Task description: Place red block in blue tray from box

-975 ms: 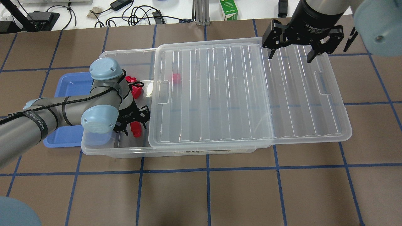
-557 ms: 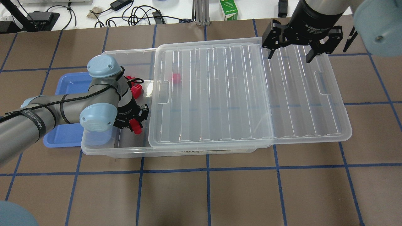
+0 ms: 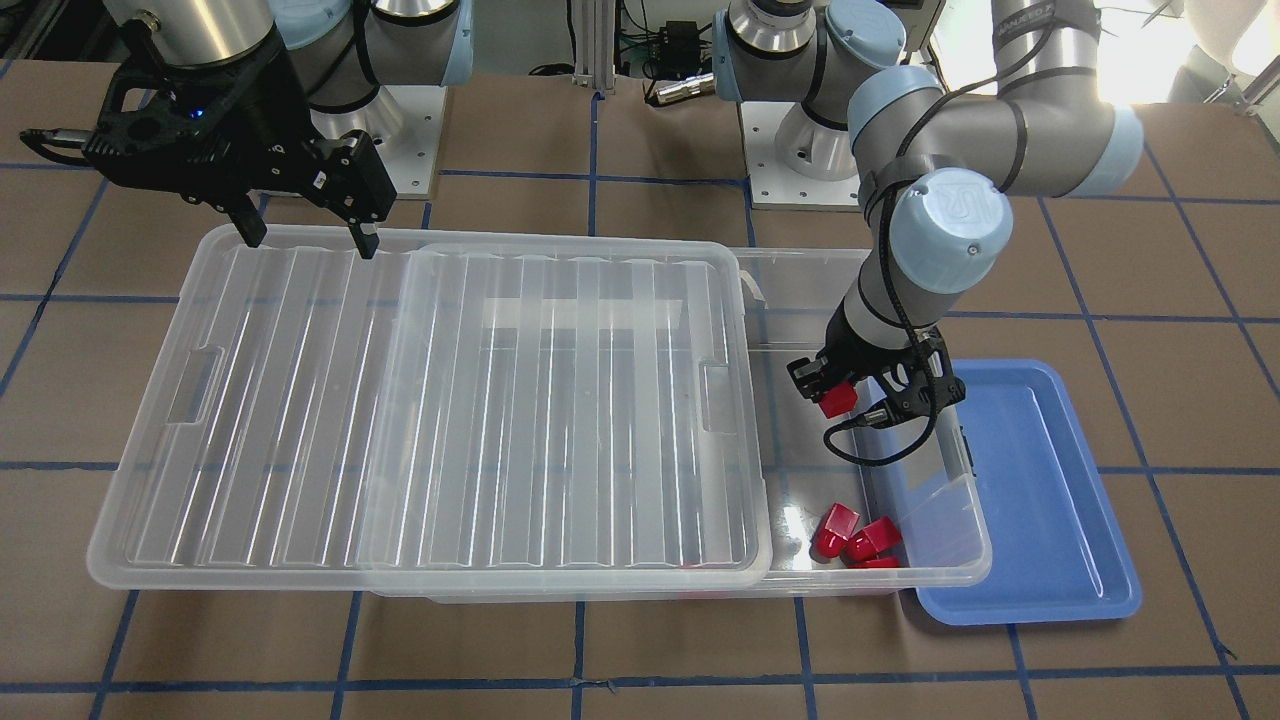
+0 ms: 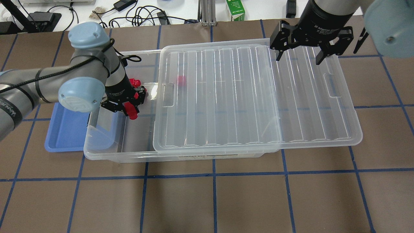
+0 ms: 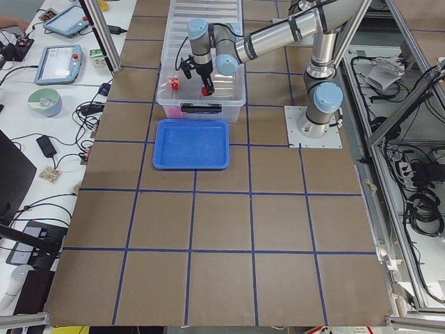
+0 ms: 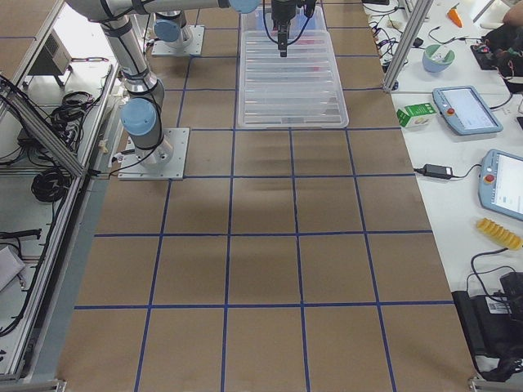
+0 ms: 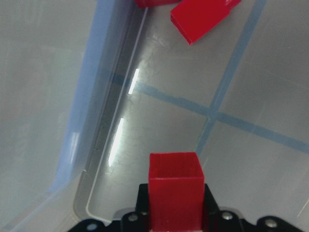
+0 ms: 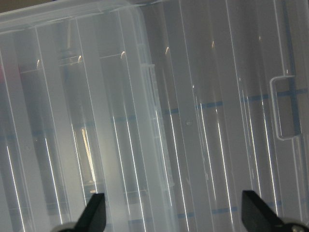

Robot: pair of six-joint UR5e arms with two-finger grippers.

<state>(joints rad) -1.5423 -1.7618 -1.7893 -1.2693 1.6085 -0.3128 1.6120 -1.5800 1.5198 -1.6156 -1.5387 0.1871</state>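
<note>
My left gripper (image 4: 129,109) is shut on a red block (image 4: 132,112) and holds it above the open left end of the clear box (image 4: 119,156). The held block also shows in the front view (image 3: 838,400) and the left wrist view (image 7: 174,192). Several more red blocks (image 3: 856,536) lie in the box's far corner, and another (image 4: 181,80) shows through the lid. The blue tray (image 4: 66,131) lies against the box's left end and partly under it. My right gripper (image 4: 299,57) is open and empty over the lid's far right edge.
The ribbed clear lid (image 4: 226,97) is slid to the right and covers most of the box, overhanging its right end. A green carton (image 4: 235,11) and cables lie beyond the table's far edge. Brown mat with blue tape lines lies all around.
My left gripper has closed on the red block, risen with it off the box floor and moved toward the far side of the opening. The right arm has not moved.
</note>
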